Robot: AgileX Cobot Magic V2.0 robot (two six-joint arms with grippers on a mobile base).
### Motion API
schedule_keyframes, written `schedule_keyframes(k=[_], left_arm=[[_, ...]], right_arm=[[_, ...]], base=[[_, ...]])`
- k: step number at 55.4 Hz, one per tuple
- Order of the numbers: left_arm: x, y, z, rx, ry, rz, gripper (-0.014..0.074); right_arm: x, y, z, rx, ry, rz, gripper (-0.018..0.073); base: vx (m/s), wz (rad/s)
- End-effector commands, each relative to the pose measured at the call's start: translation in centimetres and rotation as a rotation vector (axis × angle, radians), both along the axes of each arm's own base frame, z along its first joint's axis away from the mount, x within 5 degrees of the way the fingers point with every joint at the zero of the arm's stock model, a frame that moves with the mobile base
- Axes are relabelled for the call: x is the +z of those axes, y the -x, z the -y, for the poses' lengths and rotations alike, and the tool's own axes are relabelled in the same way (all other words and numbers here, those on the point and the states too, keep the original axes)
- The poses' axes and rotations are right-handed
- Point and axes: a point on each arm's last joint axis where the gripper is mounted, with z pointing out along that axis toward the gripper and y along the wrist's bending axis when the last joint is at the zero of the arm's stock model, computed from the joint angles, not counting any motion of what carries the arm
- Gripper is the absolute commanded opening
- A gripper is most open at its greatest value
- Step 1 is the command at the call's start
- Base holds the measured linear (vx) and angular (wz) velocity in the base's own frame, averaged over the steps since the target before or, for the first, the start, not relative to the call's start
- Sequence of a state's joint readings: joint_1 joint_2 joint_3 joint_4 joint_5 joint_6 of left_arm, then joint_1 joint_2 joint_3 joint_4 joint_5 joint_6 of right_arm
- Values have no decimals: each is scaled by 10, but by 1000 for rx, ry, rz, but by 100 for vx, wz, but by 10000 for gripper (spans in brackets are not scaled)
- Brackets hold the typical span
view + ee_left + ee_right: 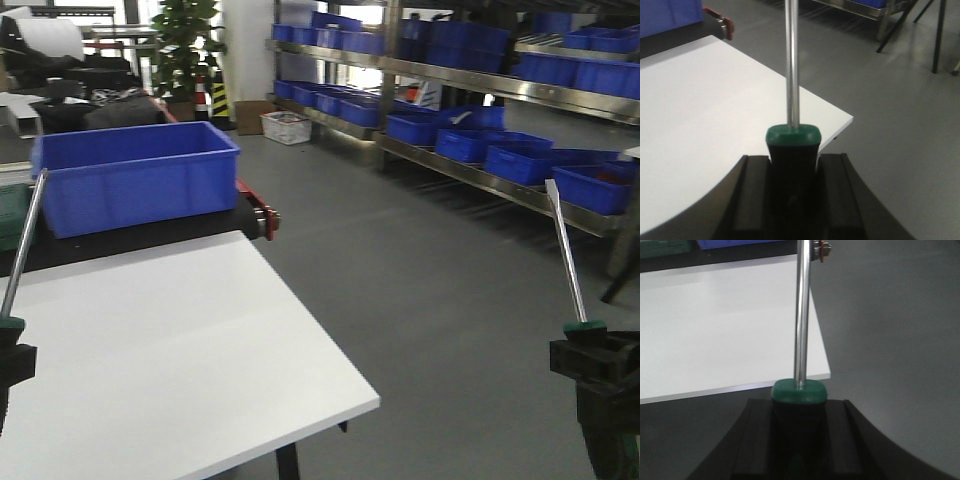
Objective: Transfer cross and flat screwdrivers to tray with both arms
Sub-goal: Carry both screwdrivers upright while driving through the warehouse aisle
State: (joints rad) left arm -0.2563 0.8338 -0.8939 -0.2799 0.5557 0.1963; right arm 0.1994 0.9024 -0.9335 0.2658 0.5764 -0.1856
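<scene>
At both wrists, left gripper (792,167) and right gripper (799,410) clench black handles, holding the left screwdriver (792,60) and the possibly flat-tipped right screwdriver (801,305) shaft-up near the white table (180,340). Pickup looks done, delivery remains, tray unseen.

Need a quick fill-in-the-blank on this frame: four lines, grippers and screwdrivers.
1. The left gripper holds the left screwdriver by its black ____.
2. The right screwdriver, in the right gripper, has a ____ collar.
3. In the front view, both shafts point ____.
4. The crate behind the white table is ____.
Missing: handle; green; upward; blue.
</scene>
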Motion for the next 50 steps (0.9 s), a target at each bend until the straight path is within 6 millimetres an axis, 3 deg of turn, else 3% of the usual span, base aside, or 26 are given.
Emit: schedule_keyframes(k=[1,50], left_arm=[[20,1,-1,20,65,112,-3],[20,1,-1,20,65,112,-3]], right_arm=[[20,1,1,-18,-31,121,-8],[19,1,1,-17,-30,119,-8]], base=[[-16,-65],[0,-60]])
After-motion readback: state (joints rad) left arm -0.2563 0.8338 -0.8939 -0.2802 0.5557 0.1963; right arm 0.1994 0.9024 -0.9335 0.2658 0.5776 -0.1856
